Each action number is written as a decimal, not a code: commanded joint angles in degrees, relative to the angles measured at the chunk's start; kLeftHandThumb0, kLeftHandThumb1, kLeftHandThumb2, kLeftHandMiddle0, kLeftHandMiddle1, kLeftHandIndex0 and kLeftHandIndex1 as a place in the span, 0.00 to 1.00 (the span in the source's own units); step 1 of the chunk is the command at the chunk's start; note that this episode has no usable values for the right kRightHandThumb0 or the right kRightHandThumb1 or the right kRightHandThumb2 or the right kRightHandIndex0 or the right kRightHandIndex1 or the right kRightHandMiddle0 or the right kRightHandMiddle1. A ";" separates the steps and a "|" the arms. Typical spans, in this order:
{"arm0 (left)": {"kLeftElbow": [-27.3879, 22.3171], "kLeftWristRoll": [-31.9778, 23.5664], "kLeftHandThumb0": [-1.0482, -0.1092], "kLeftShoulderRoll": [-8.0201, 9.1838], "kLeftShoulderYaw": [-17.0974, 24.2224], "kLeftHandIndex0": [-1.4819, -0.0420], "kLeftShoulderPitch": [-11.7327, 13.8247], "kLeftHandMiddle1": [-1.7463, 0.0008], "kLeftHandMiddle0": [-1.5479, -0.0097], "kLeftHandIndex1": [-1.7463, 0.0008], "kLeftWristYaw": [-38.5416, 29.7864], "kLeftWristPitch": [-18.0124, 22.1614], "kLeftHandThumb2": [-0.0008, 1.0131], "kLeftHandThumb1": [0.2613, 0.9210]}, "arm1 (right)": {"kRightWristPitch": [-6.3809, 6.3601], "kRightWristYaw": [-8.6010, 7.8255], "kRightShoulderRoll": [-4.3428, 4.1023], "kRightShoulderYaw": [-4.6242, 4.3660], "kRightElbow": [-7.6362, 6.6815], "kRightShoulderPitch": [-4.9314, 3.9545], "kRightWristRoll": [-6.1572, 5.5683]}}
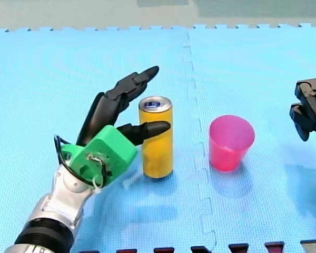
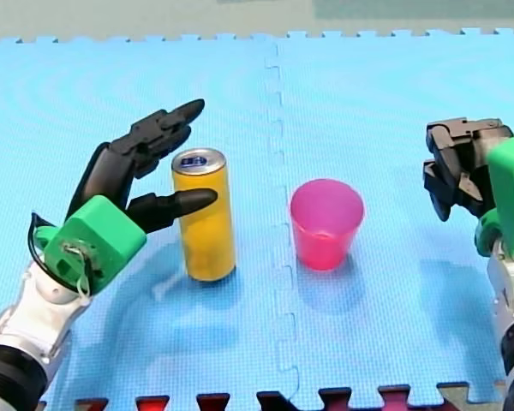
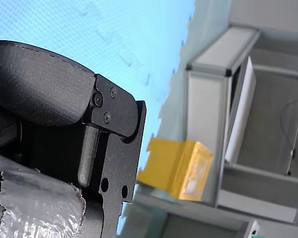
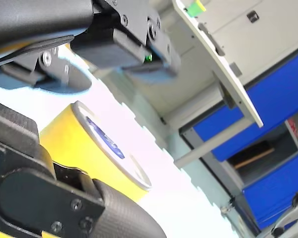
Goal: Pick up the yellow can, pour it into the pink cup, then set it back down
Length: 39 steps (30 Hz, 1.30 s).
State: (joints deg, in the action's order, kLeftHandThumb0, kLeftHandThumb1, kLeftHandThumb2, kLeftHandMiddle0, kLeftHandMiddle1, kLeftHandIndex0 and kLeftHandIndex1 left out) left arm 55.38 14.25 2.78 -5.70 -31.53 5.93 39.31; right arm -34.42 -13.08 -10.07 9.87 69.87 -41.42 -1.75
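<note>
Your widest item is the blue foam mat (image 1: 242, 63), made of interlocking tiles and covering the whole work surface. On it, the left robot hand (image 1: 116, 113) comes in from the near left and reaches up to the yellow can (image 2: 206, 231). It is spread and not closed. The thumb (image 1: 150, 129) crosses in front of the can's upper half, while the long fingers (image 1: 131, 84) stretch past its far side above the rim, so the can stands in the gap between them. You cannot tell whether any finger actually presses on the metal. The second wrist view shows the same thing from close in, with the can's lid and yellow wall sitting between the dark finger parts. The right robot hand (image 2: 463, 167) is at the right edge of the mat, curled in on itself and gripping nothing, well apart from both vessels. The can stands upright near the middle of the mat, left of the seam. The pink cup (image 2: 325, 224) stands upright just beside it to the right, not touching it.
</note>
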 commanded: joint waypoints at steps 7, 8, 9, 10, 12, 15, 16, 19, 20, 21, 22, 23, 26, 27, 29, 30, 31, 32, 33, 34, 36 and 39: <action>1.96 -0.30 0.00 0.37 -0.13 0.84 -1.08 1.00 0.88 1.00 -0.09 1.43 0.00 0.80 | 0.12 -0.52 -0.22 0.30 0.11 -0.33 -0.45; 2.18 -0.29 0.00 0.39 -0.14 0.84 -1.18 1.00 0.88 1.00 -0.08 1.53 0.00 0.80 | 0.10 -0.52 -0.20 0.31 0.14 -0.33 -0.45; 2.36 -0.31 0.00 0.40 -0.15 0.84 -1.26 1.00 0.88 1.00 -0.12 1.61 0.00 0.81 | 0.07 -0.51 -0.19 0.31 0.16 -0.33 -0.43; 2.51 -0.33 0.00 0.41 -0.14 0.85 -1.33 1.00 0.89 1.00 -0.15 1.70 0.00 0.81 | 0.05 -0.50 -0.19 0.30 0.17 -0.33 -0.41; 2.70 -0.43 0.00 0.43 -0.12 0.85 -1.45 1.00 0.89 1.00 -0.28 1.87 0.00 0.81 | 0.07 -0.46 -0.21 0.26 0.16 -0.36 -0.35; 2.82 -0.58 0.00 0.49 -0.09 0.85 -1.51 1.00 0.89 1.00 -0.53 2.08 0.00 0.81 | 0.12 -0.48 -0.20 0.26 0.15 -0.40 -0.36; 2.84 -0.63 0.00 0.52 -0.09 0.85 -1.53 1.00 0.90 1.00 -0.63 2.12 0.00 0.81 | 0.12 -0.50 -0.18 0.27 0.15 -0.41 -0.38; 2.83 -0.72 0.00 0.61 -0.10 0.86 -1.55 1.00 0.90 1.00 -0.87 2.22 0.00 0.81 | 0.11 -0.38 -0.11 0.20 0.05 -0.40 -0.31; 2.82 -0.75 0.00 0.62 -0.10 0.86 -1.55 1.00 0.90 1.00 -0.92 2.25 0.00 0.81 | 0.11 -0.33 -0.09 0.17 0.01 -0.40 -0.28; 2.79 -0.81 0.00 0.65 -0.11 0.87 -1.55 1.00 0.90 1.00 -1.00 2.26 0.00 0.81 | 0.11 -0.27 -0.08 0.14 -0.03 -0.40 -0.25; 2.72 -0.88 0.00 0.67 -0.11 0.87 -1.54 1.00 0.91 1.00 -1.08 2.28 0.00 0.81 | 0.10 -0.24 -0.08 0.11 -0.08 -0.37 -0.23; 2.65 -0.94 0.00 0.68 -0.12 0.87 -1.51 1.00 0.91 1.00 -1.15 2.29 0.00 0.81 | 0.08 -0.21 -0.09 0.09 -0.12 -0.35 -0.21; 2.47 -1.13 0.00 0.73 -0.13 0.87 -1.45 1.00 0.91 1.00 -1.38 2.39 0.00 0.81 | 0.03 -0.13 -0.09 0.02 -0.25 -0.27 -0.16; 2.45 -1.19 0.00 0.75 -0.12 0.87 -1.45 1.00 0.91 1.00 -1.48 2.43 0.00 0.81 | 0.04 -0.08 -0.08 -0.01 -0.31 -0.25 -0.13; 2.45 -1.29 0.00 0.82 -0.08 0.88 -1.44 1.00 0.91 1.00 -1.69 2.50 0.00 0.82 | 0.15 0.10 -0.04 -0.09 -0.44 -0.23 -0.06; 2.48 -1.36 0.00 0.86 -0.04 0.88 -1.47 1.00 0.91 1.00 -1.82 2.52 0.00 0.82 | 0.26 0.22 0.00 -0.14 -0.51 -0.27 -0.03; 2.51 -1.45 0.00 0.92 0.01 0.88 -1.48 1.00 0.91 1.00 -1.98 2.57 0.00 0.82 | 0.35 0.32 0.03 -0.19 -0.56 -0.29 0.01; 2.54 -1.60 0.00 0.95 0.07 0.88 -1.48 1.00 0.91 1.00 -2.25 2.67 0.00 0.82 | 0.44 0.38 0.05 -0.22 -0.59 -0.31 0.02; 2.55 -1.78 0.00 0.99 0.13 0.88 -1.46 1.00 0.91 1.00 -2.57 2.77 0.00 0.82 | 0.49 0.40 0.07 -0.24 -0.61 -0.32 0.01; 2.55 -2.02 0.00 1.04 0.21 0.88 -1.43 1.00 0.91 1.00 -3.01 2.85 0.00 0.82 | 0.53 0.39 0.08 -0.25 -0.62 -0.32 -0.01; 2.40 -3.02 0.00 1.14 0.45 0.88 -1.27 1.00 0.91 1.00 -4.79 2.93 0.00 0.82 | 0.58 0.33 0.12 -0.24 -0.60 -0.35 -0.06; 1.55 -4.46 0.00 1.58 0.65 0.88 -0.49 1.00 0.91 1.00 -7.95 3.29 0.00 0.82 | 0.61 0.34 0.22 -0.21 -0.55 -0.43 -0.13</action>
State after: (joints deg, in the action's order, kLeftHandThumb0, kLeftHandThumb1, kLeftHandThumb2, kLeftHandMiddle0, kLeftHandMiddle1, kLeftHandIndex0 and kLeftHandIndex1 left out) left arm 57.47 10.48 3.82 -5.22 -32.50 -1.09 42.13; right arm -34.11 -12.85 -9.74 9.64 69.38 -41.58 -1.76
